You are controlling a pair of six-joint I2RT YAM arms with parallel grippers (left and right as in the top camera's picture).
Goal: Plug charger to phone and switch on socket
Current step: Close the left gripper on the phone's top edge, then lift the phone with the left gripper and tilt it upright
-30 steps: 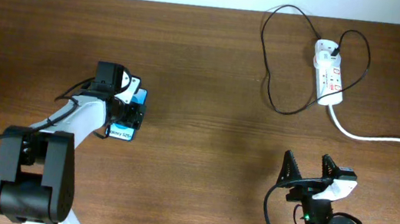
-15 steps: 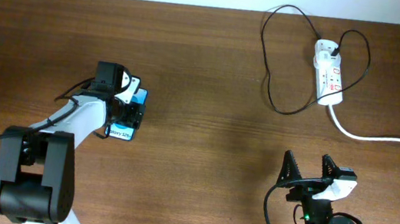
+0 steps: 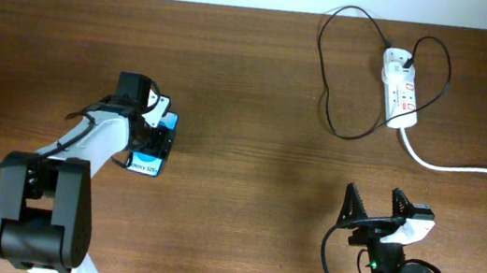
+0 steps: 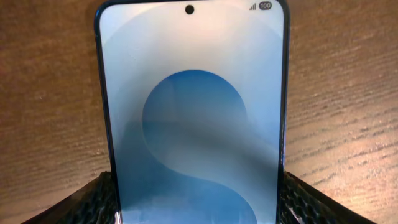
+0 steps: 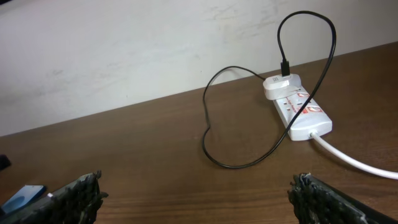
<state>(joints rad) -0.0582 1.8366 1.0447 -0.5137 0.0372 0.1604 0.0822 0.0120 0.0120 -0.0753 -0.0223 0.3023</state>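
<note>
The phone (image 4: 193, 112) lies at the left of the table (image 3: 245, 193), screen up and lit. The left gripper (image 4: 196, 202) straddles its lower half, fingers (image 4: 102, 196) spread wide and apparently pressing both long edges, so I judge it pinched across its width.

The step in hand looks like securing the phone for plugging in. It goes best with an even squeeze on the edges only, clear of the screen. The phone should stay level, with the port end turned towards the cable.

The right gripper (image 3: 376, 206) hangs well apart from the phone, fingers fully spread and holding nothing. It is free to fetch the plug tip.

The socket (image 5: 298, 112) sits far across the table from the phone, near the wall. The charger (image 5: 204, 130) loops beside it, and the white cord (image 3: 465, 169) trails beyond.

The phone's port end is cut off in the wrist view and covered by the arm from overhead. I cannot pick out the charger's free tip, nor read the switch position.
</note>
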